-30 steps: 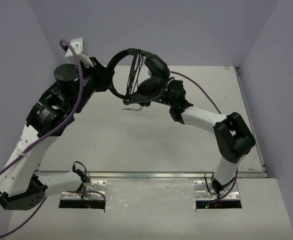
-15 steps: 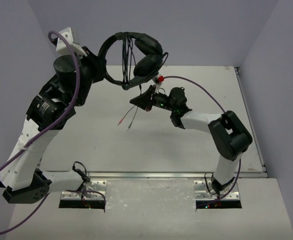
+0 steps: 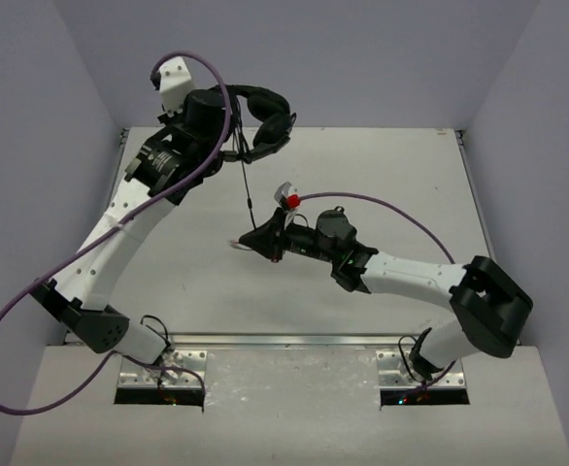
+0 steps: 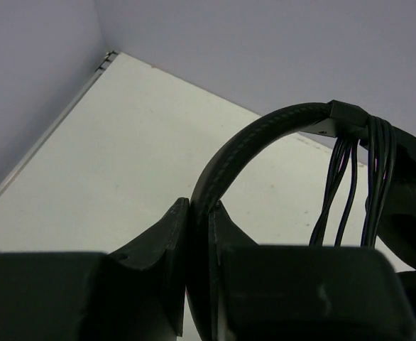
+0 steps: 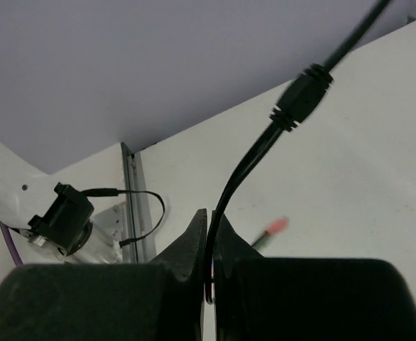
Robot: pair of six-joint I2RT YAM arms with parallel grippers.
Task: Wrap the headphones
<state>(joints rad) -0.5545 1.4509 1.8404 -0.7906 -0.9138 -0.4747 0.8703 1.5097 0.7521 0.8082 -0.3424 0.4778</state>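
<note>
The black headphones (image 3: 265, 115) hang in the air at the back of the table, held by their headband (image 4: 254, 138) in my left gripper (image 3: 228, 124), which is shut on it (image 4: 199, 213). Several turns of thin black cable (image 4: 364, 170) are wound round the headband. One strand of cable (image 3: 247, 189) runs down from the headphones to my right gripper (image 3: 257, 238), low over the table's middle. That gripper (image 5: 209, 226) is shut on the cable (image 5: 247, 167) just below its Y-joint (image 5: 302, 96). A pink plug (image 5: 273, 227) lies blurred past the fingers.
The white table (image 3: 382, 184) is walled by grey panels at the back and both sides. Purple robot cables (image 3: 362, 197) arc over the right arm and loop round the left arm (image 3: 100, 257). Metal mounting plates (image 3: 163, 374) sit at the near edge.
My left arm has swung down and back, carrying the headphones to the rear wall. My right gripper has dropped toward me and leftward along the cable, drawing one strand taut.
</note>
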